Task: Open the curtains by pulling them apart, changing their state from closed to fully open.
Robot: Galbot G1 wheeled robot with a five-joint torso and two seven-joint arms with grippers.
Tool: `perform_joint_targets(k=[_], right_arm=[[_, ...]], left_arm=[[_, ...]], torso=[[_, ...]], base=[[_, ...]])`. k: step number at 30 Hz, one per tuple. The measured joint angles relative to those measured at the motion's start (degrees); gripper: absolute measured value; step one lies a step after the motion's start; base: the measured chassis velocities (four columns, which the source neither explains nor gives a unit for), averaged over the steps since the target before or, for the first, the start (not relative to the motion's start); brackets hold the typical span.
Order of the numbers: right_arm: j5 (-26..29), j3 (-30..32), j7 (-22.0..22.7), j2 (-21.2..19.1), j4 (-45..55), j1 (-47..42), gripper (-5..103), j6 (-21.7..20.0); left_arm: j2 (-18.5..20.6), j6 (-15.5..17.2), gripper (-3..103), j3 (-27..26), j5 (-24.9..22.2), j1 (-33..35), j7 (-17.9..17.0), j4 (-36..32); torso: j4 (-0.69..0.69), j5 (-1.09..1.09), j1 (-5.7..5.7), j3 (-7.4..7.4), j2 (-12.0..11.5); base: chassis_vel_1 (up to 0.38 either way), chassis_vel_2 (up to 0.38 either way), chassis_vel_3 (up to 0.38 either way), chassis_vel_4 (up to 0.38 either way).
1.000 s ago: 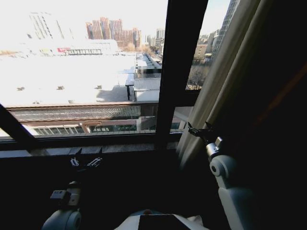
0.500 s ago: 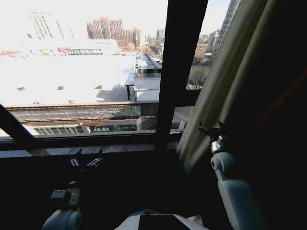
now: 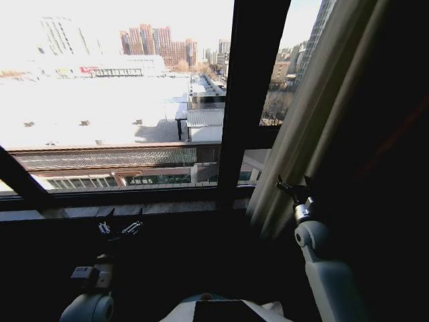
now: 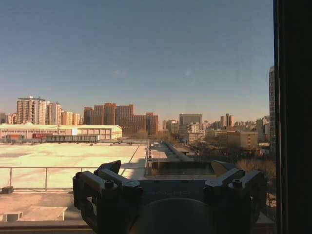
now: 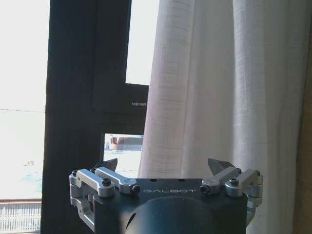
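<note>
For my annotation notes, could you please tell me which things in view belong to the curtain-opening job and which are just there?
Job:
- curtain, bunched at the right
- right gripper, open beside it
- left gripper, open, low by the sill

Just there:
- window frame
- city buildings

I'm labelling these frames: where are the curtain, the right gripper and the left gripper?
curtain (image 5: 219, 87): right wrist view, pleated fabric in front of the gripper.
right gripper (image 3: 295, 186): head view, between open fingertips.
left gripper (image 3: 119, 227): head view, between fingertips, below the sill.

Curtains (image 3: 315, 114) gathered right of window frame (image 3: 244, 100), right gripper (image 3: 295, 186) before them, left gripper (image 3: 119, 228) low left
</note>
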Motion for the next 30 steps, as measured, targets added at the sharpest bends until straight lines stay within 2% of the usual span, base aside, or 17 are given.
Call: perform_joint_targets(k=[3,7,11,18,25,30], right_arm=[[-1.8,-1.6,-3.5,1.0,1.2,-2.6,100,1.2],[-3.6,-3.5,-5.0,2.5,1.5,-4.4,100,3.2],[-5.2,-4.7,-5.1,3.9,1.9,-5.0,100,3.4],[-8.1,-5.7,-5.0,6.1,1.8,-4.5,100,3.7],[-8.7,-5.6,-4.9,6.2,2.1,-4.2,100,3.7],[-8.9,-5.9,-5.0,6.1,2.4,-4.4,100,3.6]], left_arm=[[0.0,0.0,100,0.0,0.0,0.0,0.0,-0.1],[0.0,0.0,100,-0.1,0.0,0.1,0.0,-0.1],[0.0,0.0,100,-0.1,0.0,0.2,0.0,-0.3],[-0.1,2.5,100,-0.4,-0.2,0.7,-0.6,-2.0],[-0.1,6.1,100,-0.7,1.4,0.7,-3.6,-2.4],[-0.1,6.2,100,-0.7,1.5,0.6,-3.8,-2.4]], torso=[[-0.01,0.01,0.00,0.00,0.0],[0.00,0.02,0.00,0.00,0.0],[0.00,0.01,0.00,0.00,0.0],[0.00,0.02,0.00,0.00,0.0],[0.00,0.01,0.00,0.00,0.0],[0.00,0.01,0.00,0.00,0.0]], base=[[0.000,0.000,0.000,0.000],[0.000,0.000,0.000,0.000],[0.000,0.000,0.000,0.000],[0.061,0.057,-0.068,-0.064],[0.175,0.194,-0.179,-0.187],[0.275,0.282,-0.278,-0.280]])
